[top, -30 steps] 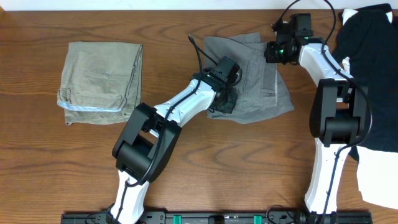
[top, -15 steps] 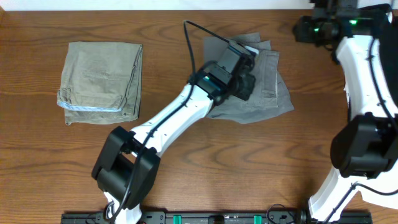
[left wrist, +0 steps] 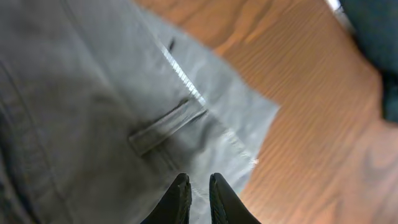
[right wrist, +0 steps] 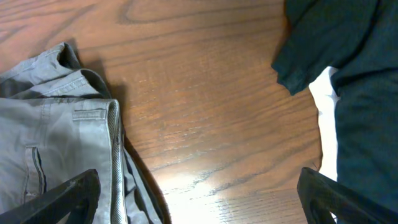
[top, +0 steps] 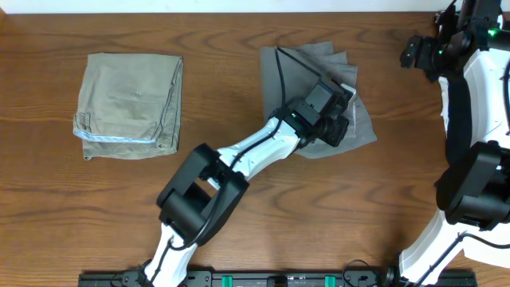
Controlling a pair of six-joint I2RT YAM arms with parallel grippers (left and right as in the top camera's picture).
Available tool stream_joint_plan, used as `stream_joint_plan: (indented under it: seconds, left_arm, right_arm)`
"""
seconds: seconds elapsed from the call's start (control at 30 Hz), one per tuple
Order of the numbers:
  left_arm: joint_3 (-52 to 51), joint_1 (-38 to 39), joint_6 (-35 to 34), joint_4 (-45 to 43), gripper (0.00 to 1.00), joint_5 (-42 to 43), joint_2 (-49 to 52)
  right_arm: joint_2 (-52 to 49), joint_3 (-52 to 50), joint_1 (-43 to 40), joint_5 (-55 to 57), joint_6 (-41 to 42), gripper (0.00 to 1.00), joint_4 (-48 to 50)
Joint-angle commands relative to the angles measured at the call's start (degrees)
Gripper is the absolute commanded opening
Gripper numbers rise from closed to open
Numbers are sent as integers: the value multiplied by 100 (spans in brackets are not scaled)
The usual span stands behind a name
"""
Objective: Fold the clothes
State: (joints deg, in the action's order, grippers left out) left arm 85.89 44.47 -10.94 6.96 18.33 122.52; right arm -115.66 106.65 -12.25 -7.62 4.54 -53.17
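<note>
Grey trousers [top: 315, 80] lie rumpled at the table's middle back, with layered edges fanned at their top right. My left gripper [top: 339, 129] is low over their right part. In the left wrist view its fingertips [left wrist: 199, 180] stand nearly together, above the grey fabric [left wrist: 93, 112] near a belt loop [left wrist: 166, 126]. My right gripper [top: 418, 52] hovers at the back right, off the trousers. It is wide open [right wrist: 199, 199] over bare wood, the trousers' waistband [right wrist: 93, 118] at its left finger. Folded khaki trousers [top: 127, 104] rest at the left.
A dark garment [right wrist: 348, 68] and a white cloth [right wrist: 324, 109] lie at the table's right edge, just beyond the right gripper. Bare wooden table [top: 335, 207] stretches across the front, and the left arm [top: 247, 155] reaches diagonally over the middle.
The left gripper swept right across the grey trousers to their right side. The right gripper let go of the trousers, opened wide and drew back to the far right.
</note>
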Motion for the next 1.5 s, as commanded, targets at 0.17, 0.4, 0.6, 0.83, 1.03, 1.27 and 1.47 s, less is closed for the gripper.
stream_joint_plan:
  seconds: [0.17, 0.4, 0.6, 0.83, 1.03, 1.27, 1.47]
  left_arm:
    - [-7, 37, -101, -321, 15, 74, 544]
    - [-7, 39, -240, -140, 15, 74, 793]
    - [-4, 28, -258, 634, 17, 52, 448]
    - [0, -334, 413, 2927, 21, -1478, 20]
    - [0, -1069, 476, 3709, 25, -3744, -122]
    - [0, -2151, 605, 2546, 37, -4411, -122]
    - [304, -2393, 588, 2555, 36, -4393, -557]
  right_arm:
    - [-50, -50, -22, 33, 11, 99, -24]
    - [-50, -50, -11, 33, 13, 99, -22]
    - [-50, -50, -11, 33, 11, 99, -22]
    - [-50, -50, -11, 33, 13, 99, -22]
    - [-50, -50, -11, 33, 13, 99, -22]
    - [-50, -50, -11, 33, 13, 99, -22]
    - [-50, -50, -11, 33, 13, 99, -22]
